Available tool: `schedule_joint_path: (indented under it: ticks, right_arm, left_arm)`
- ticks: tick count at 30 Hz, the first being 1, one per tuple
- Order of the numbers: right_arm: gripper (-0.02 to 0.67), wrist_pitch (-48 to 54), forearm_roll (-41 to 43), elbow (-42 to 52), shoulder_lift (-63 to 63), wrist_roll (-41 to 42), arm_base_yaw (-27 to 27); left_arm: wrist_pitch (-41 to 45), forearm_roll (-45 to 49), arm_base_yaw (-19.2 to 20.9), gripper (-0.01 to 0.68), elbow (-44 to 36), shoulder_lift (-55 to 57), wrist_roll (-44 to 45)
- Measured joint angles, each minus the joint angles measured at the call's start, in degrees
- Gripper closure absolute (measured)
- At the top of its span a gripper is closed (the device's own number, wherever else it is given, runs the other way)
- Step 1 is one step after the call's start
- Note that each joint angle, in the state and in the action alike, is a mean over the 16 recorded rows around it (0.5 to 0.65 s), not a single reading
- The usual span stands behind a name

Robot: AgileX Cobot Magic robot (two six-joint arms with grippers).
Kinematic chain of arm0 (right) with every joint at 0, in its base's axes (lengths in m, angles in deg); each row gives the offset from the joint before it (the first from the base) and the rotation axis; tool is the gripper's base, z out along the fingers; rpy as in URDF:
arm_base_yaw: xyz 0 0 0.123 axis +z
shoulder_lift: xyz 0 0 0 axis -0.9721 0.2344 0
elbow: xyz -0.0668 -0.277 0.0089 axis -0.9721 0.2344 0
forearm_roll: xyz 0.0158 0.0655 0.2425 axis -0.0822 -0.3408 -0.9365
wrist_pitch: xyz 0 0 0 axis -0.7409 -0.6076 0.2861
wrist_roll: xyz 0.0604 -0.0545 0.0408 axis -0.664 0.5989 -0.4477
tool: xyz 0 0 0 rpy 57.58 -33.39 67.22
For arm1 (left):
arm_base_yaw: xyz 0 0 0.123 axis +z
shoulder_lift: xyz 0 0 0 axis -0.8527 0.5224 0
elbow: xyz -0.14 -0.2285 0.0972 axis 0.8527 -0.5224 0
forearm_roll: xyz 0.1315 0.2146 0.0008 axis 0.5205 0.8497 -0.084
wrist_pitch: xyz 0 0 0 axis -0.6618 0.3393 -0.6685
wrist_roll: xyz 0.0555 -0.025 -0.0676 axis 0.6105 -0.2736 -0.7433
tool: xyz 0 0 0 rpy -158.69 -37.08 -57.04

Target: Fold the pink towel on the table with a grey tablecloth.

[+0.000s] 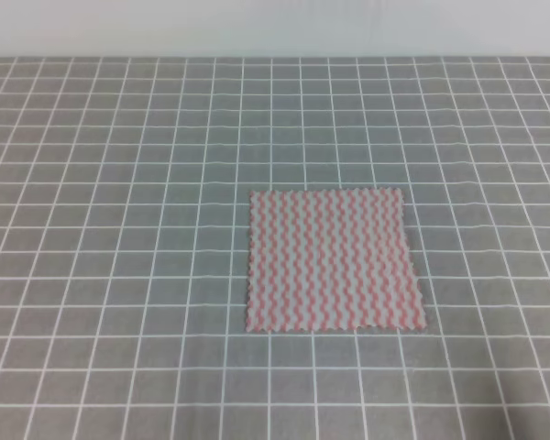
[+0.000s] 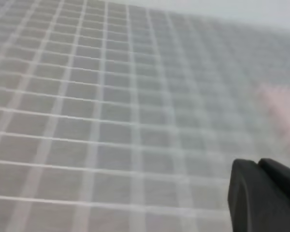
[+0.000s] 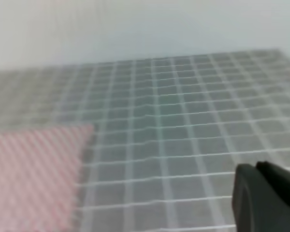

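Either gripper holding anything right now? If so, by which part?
Nothing is held. The pink-and-white zigzag-striped square towel lies flat and unfolded on the grey grid-lined tablecloth, with no gripper touching it. Only a dark finger shows in each wrist view.

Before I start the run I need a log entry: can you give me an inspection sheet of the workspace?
Surface: table with a grey tablecloth, white grid, lying flat.
Job's things: pink towel spread flat, unfolded, right of centre.
Clutter: nothing seen.
Grippers: left gripper and right gripper show only as dark edges in the wrist views; open or shut cannot be told; neither touches the towel.
Cables: nothing seen.
Surroundings: plain pale wall behind.
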Motion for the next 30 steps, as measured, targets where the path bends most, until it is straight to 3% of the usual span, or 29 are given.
schedule_joint_path:
  ticks: [10, 15, 23, 30]
  right_arm:
    - [0.667, -0.9, -38.7, 0.1, 0.0, 0.6, 0.0]
    - [0.667, -1.9, -50.7, 0.1, 0.0, 1.4, 0.0]
    - [0.667, -1.5, -52.6, -0.4, 0.3, 7.4, 0.0]
    - [0.666, 4.1, -48.4, -4.7, 5.6, 17.4, 0.0]
  left_arm:
    - [-11.4, -21.9, 0.0, 0.672, -0.3, -0.4, -9.0]
    - [-15.7, -25.6, 0.0, 0.672, -0.4, -0.5, -7.8]
    - [-18.5, -25.4, 0.0, 0.672, 0.0, -0.1, -4.2]
    - [-13.4, -24.1, 0.0, 0.672, 3.8, 3.6, 0.3]
